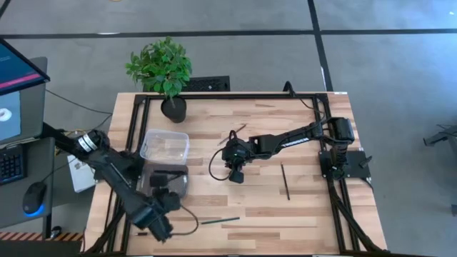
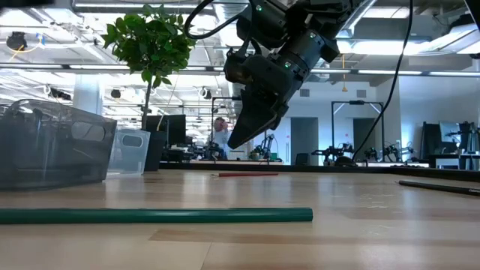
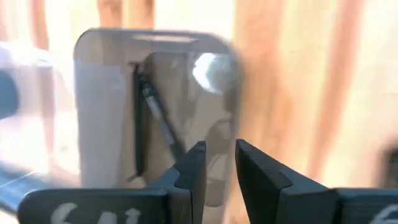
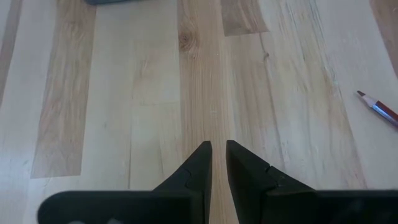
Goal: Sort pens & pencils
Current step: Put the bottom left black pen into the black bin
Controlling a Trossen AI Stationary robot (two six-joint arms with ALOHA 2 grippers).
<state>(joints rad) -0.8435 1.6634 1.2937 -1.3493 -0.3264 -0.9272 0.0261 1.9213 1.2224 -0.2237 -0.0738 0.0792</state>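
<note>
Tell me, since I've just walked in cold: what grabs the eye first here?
The right gripper hangs empty above mid-table. The left gripper hovers over a clear bin with dark pens inside. A green pencil lies near the front edge, a leafy potted plant at the back.

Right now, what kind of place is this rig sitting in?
Probably a robotics lab or open workshop. The low view shows more robot rigs on frames and exposed ceiling ducts behind the wooden table; the high view shows a monitor beside it.
</note>
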